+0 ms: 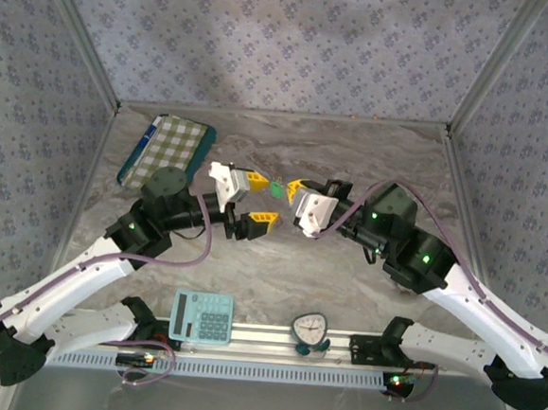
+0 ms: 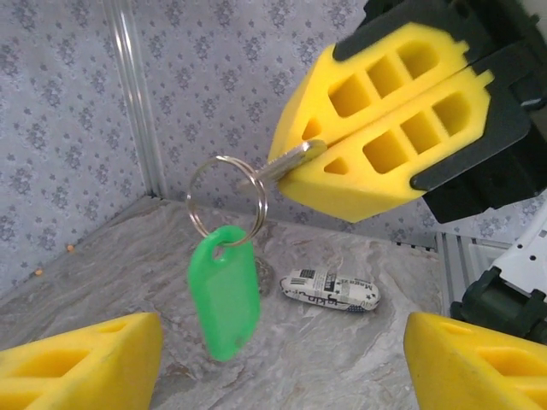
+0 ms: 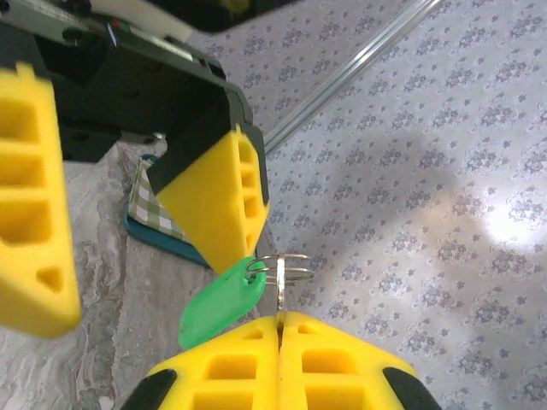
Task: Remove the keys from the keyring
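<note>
Right gripper (image 1: 292, 189) is clamped tight, both yellow pads pressed together on the silver key (image 2: 291, 162), and it holds the whole bunch in the air over the middle of the tabletop (image 1: 344, 277), a little toward the far edge. From that key hangs the keyring (image 2: 226, 196), a thin wire loop, and off the loop dangles the green key tag (image 2: 224, 295), tilted slightly, clear of the surface. Left gripper (image 1: 268, 202) faces it head-on with jaws spread wide, holding nothing; the tag hangs between its two yellow fingers (image 2: 77, 363) without touching either one in the left wrist view. From the right wrist camera one of those fingers sits just above the ring and tag, though contact cannot be told there. Down on the marble top, a small printed packet (image 2: 329, 290) lies beyond the tag. A checked pouch (image 1: 164, 149) rests by the far-left corner, and a teal calculator (image 1: 201, 316) and a white dial (image 1: 310, 328) sit along the near edge.
</note>
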